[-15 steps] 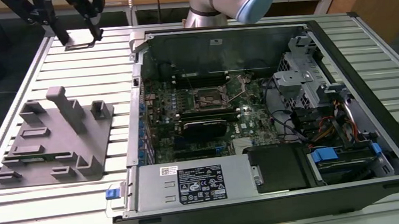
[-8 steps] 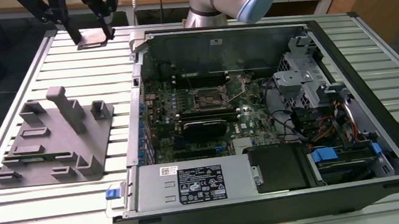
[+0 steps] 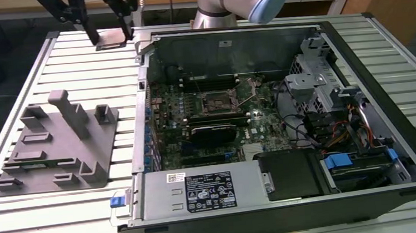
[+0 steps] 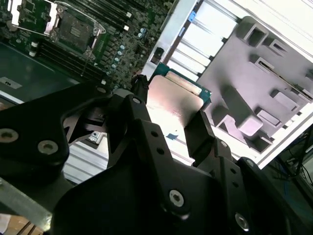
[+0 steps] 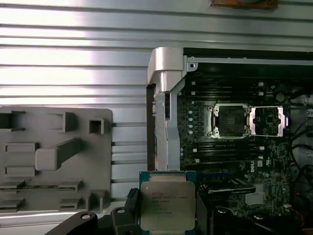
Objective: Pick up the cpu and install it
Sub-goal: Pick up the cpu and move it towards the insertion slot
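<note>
Exterior view: the pincer (image 3: 109,34) is at the far corner on the exterior view's left, outside the open case (image 3: 225,51). It is closed on the cpu (image 3: 113,41) above the slatted desk (image 3: 78,71). The socket (image 3: 218,101) on the motherboard (image 3: 268,125) sits inside the case, well apart from the chip. A grey fixture (image 3: 54,145) lies on the desk beside the case.

Second wrist view: the cpu (image 4: 176,95) is clamped by opposite edges between black fingers (image 4: 198,129). Its metal top catches glare and a green rim shows. The socket (image 4: 73,30) and grey fixture (image 4: 254,83) are in the background, clear of the chip.

First wrist view: the cpu (image 5: 167,200) sits square in the pincer (image 5: 167,218), metal lid facing the camera. The socket (image 5: 230,120) is open and empty, with its load plate (image 5: 266,121) lying flipped aside. The chip is seen against the case edge, not over the socket.

Judgement: the pick looks done and the transfer is in hand; the cpu is not yet seated. The next move calls for getting the chip level over the socket with its edges parallel to the frame and its keying matched, then a gentle, straight set-down with no sliding across the contacts. The orientation mark cannot be made out, so whether the chip needs rotating cannot be told.
</note>
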`<control>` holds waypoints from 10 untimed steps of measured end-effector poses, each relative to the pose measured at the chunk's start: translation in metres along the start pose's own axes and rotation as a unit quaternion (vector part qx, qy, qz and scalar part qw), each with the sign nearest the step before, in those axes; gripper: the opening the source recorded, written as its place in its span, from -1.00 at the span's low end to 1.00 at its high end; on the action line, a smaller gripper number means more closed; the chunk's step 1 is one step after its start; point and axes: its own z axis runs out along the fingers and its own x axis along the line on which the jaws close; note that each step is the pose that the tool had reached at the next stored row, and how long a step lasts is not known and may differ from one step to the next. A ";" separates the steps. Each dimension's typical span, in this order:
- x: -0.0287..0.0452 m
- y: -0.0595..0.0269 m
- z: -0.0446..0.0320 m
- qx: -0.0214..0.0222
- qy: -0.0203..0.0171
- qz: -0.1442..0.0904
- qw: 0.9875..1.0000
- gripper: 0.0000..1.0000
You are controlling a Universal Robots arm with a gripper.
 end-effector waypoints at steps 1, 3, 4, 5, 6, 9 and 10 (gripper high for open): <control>-0.0020 0.0001 0.0003 0.000 0.000 0.000 1.000 0.09; -0.0056 0.0002 0.0015 0.000 0.000 0.000 1.000 0.09; -0.0076 0.0003 0.0024 0.000 0.000 0.000 1.000 0.09; -0.0098 0.0004 0.0034 0.000 0.000 0.000 1.000 0.09; -0.0124 0.0005 0.0047 0.000 0.000 0.000 1.000 0.09; -0.0203 0.0009 0.0098 0.000 0.000 0.000 1.000 0.09; -0.0225 0.0010 0.0119 0.000 0.000 0.000 1.000 0.09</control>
